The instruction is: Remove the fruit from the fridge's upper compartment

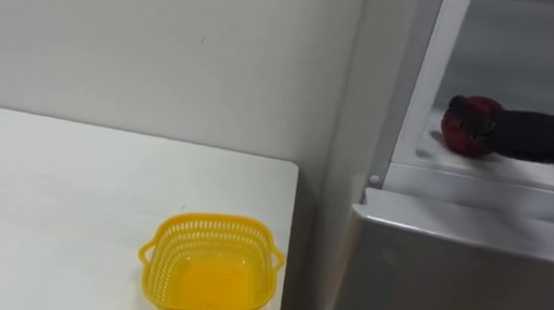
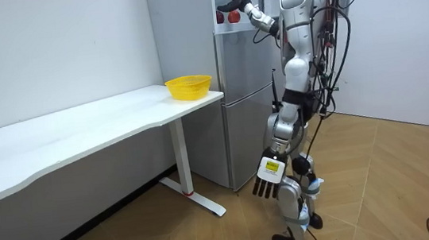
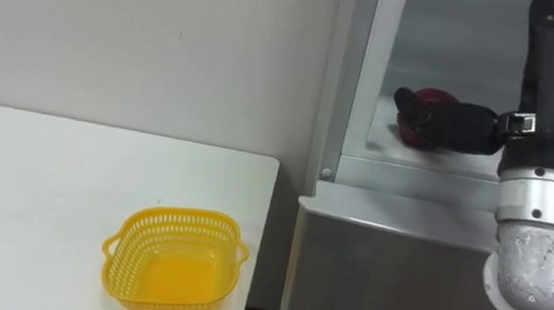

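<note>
Right hand (image 1: 515, 135) inside the open upper fridge compartment (image 1: 490, 178), fingers open at a red fruit (image 1: 453, 134) at shelf level; left hand (image 2: 271, 186) hanging by the knee, fingers loosely straight; yellow basket (image 1: 210, 268) near the white table (image 1: 59, 189) edge beside the fridge

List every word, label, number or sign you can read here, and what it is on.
No text can be read anywhere.
Tag on the back of the left hand: print too small to read.
Basket, table, fridge, and the red object at the right hand: no print shows.
</note>
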### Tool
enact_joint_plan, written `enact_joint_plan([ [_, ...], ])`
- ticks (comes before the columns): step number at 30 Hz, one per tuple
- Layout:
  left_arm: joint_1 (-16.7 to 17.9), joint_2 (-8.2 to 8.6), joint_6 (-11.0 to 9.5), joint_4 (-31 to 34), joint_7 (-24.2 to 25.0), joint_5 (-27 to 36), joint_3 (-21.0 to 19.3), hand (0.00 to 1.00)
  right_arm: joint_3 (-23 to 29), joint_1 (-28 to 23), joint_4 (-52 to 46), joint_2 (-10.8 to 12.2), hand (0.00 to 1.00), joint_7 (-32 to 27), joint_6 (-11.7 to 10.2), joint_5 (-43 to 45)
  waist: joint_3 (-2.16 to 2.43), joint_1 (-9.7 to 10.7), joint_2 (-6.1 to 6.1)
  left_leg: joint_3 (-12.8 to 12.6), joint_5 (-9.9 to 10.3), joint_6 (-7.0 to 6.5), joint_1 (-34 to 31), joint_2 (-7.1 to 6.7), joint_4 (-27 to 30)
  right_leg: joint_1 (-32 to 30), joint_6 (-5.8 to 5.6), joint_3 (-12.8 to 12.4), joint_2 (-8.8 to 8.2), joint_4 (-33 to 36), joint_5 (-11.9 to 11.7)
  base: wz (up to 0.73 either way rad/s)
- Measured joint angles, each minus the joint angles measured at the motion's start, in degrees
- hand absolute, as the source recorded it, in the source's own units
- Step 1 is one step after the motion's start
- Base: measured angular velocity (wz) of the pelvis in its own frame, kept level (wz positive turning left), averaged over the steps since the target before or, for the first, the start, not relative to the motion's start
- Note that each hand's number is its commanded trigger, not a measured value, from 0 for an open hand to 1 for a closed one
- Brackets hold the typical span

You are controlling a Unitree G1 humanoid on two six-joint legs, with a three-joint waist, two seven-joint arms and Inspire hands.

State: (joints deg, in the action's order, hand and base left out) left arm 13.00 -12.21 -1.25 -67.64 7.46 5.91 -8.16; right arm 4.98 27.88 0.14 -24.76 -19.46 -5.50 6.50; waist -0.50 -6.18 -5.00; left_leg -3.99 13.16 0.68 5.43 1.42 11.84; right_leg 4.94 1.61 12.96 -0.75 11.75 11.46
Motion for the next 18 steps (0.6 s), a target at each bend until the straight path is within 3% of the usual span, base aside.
enact_joint_plan([
  [8, -0.7, -0.05, 1.4, 0.3, -0.2, -4.1, -0.1, 0.0, -1.0, 0.0, 1.7, -0.3, 0.0, 3.7, 1.8, 0.0, 0.19, -0.6, 0.06, 0.0, 0.0, 0.0, -0.8, 0.02, 0.8, -0.1, 0.08, 0.2, -0.03, 0.1, 0.0, 0.0],
  [18, -0.9, -0.19, 1.6, 0.3, -0.2, -5.7, -0.2, 0.0, -1.5, 0.0, 2.1, -0.4, 0.0, 5.9, 1.9, 0.3, 0.23, -0.8, -0.02, -0.1, 0.0, 0.0, -0.6, 0.02, 0.8, -0.1, 0.11, 0.1, 0.0, 0.0, -0.1, 0.0],
])
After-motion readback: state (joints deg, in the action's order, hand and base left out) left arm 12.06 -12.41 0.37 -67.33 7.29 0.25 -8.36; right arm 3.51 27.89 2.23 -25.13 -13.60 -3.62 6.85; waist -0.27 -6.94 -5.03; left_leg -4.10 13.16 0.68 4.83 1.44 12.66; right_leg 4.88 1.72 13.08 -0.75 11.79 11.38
